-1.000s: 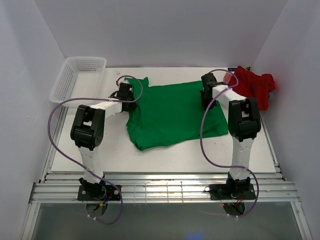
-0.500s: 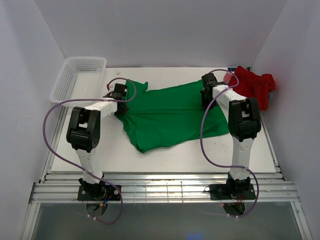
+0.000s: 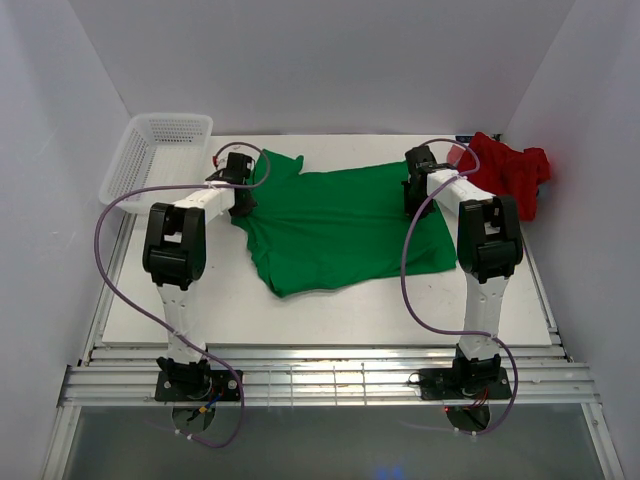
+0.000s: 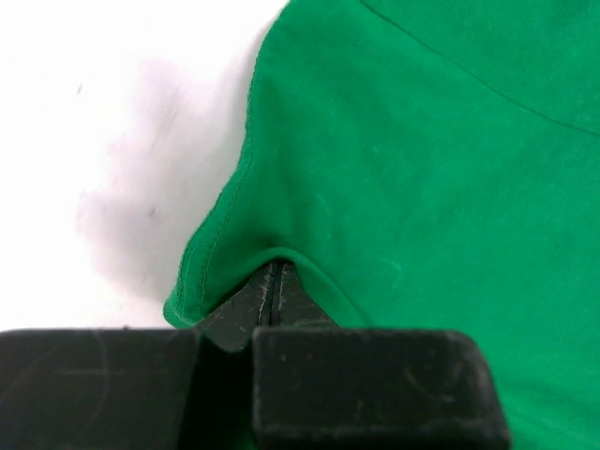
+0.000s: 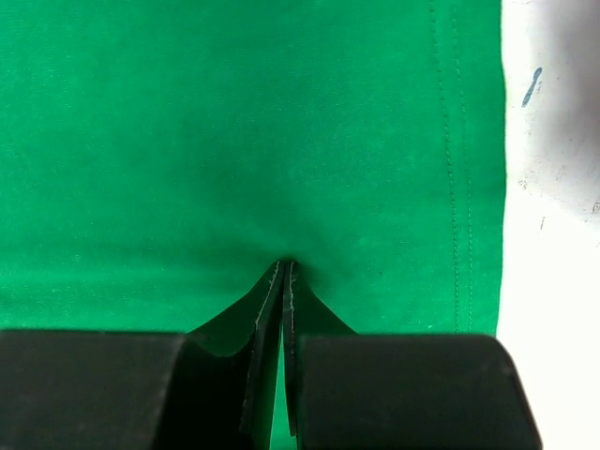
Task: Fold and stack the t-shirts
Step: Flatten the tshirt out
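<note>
Top external view: the green t-shirt (image 3: 340, 225) lies spread across the middle of the worktop (image 3: 200, 300), rumpled along its left side and not yet folded. The left tool (image 3: 243, 200) sits at its left edge and the right tool (image 3: 415, 195) at its far right part. A red t-shirt (image 3: 510, 170) is bunched at the far right corner. A white mesh basket (image 3: 130, 165) stands at the far left.

Left wrist view: the left tool (image 4: 272, 281) is pinched together on the cloth just beside a hemmed edge. The fabric tents up over its tips, with bare worktop (image 4: 122, 141) beside it.

Right wrist view: the right tool (image 5: 284, 281) is likewise clamped on a small pucker of green cloth, near a double-stitched hem by the worktop edge (image 5: 553, 234).

The step in hand looks like spreading the green shirt flat before the first fold. Next, both arms probably need to pull apart evenly to take out the left-side wrinkles, keeping the pinches low so that the cloth does not slip free.
</note>
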